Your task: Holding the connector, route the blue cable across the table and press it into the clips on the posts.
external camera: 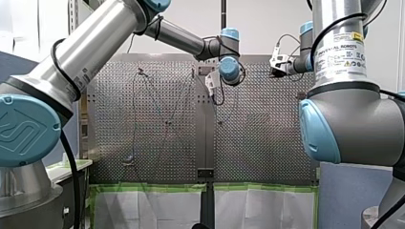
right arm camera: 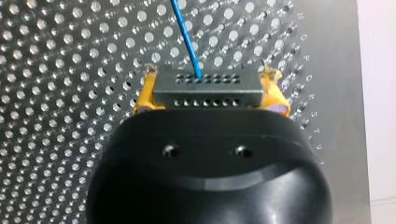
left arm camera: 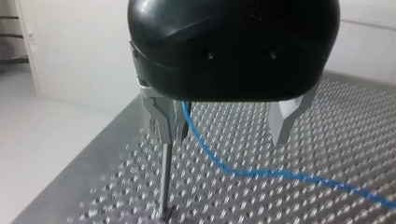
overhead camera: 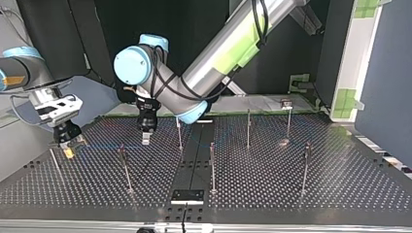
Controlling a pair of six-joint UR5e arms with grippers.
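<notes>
The cable (right arm camera: 186, 37) looked light and floppy, so right gripper (right arm camera: 210, 93) clamping the rigid connector (right arm camera: 205, 86) made sense; left gripper (left arm camera: 224, 137) hung open.

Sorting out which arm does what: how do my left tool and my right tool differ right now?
My left tool has bare metal fingers; my right tool has yellow pads. My left tool stands open, the blue cable passing beside one finger near a post; my right tool is shut on the grey connector. Both are black-bodied and sit over the perforated table.
</notes>
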